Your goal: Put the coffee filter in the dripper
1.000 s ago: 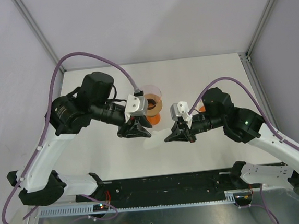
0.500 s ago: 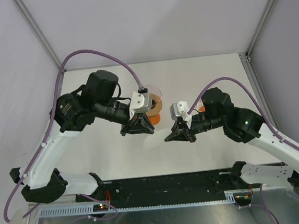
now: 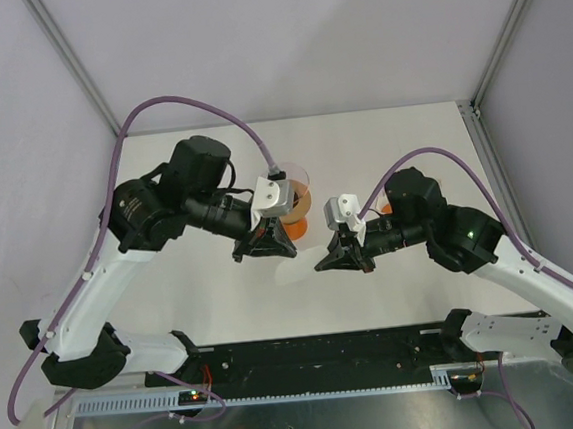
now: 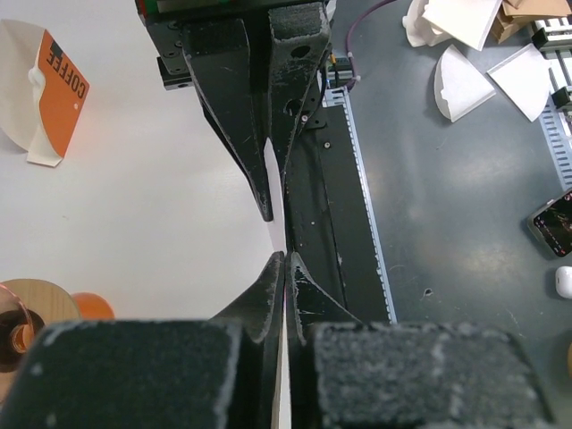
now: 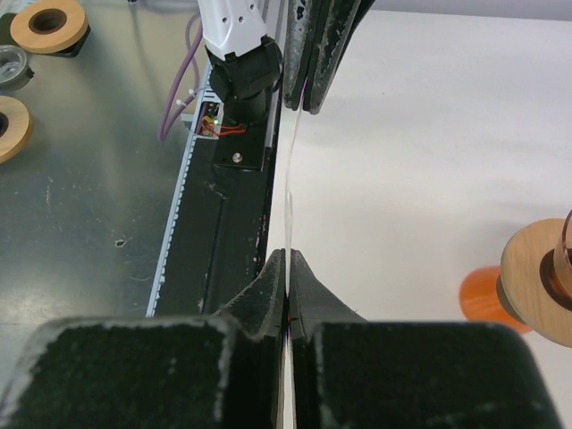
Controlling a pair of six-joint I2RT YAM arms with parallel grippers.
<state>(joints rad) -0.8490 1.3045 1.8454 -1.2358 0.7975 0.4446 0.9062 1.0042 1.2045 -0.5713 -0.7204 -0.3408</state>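
Note:
The coffee filter (image 4: 277, 210) is a thin white sheet seen edge-on, stretched in the air between my two grippers over the front of the table. My left gripper (image 4: 286, 256) is shut on one edge of it, and my right gripper (image 5: 287, 253) is shut on the opposite edge (image 5: 291, 170). From above, the left gripper (image 3: 266, 246) and right gripper (image 3: 342, 256) face each other a short way apart. The dripper (image 3: 296, 184), a clear pinkish funnel, sits on a wooden ring stand just behind the left gripper. It shows at the lower left of the left wrist view (image 4: 7, 308).
An orange COFFEE packet (image 4: 64, 82) lies on white paper on the table, mostly hidden under the right arm from above. A small orange cup (image 5: 483, 299) stands beside the wooden stand (image 5: 534, 279). Spare white filters (image 4: 460, 82) lie on the grey surface off the table's near edge.
The left gripper has shifted slightly right and closed its jaws onto the filter's edge. The right gripper has kept still, holding the filter.

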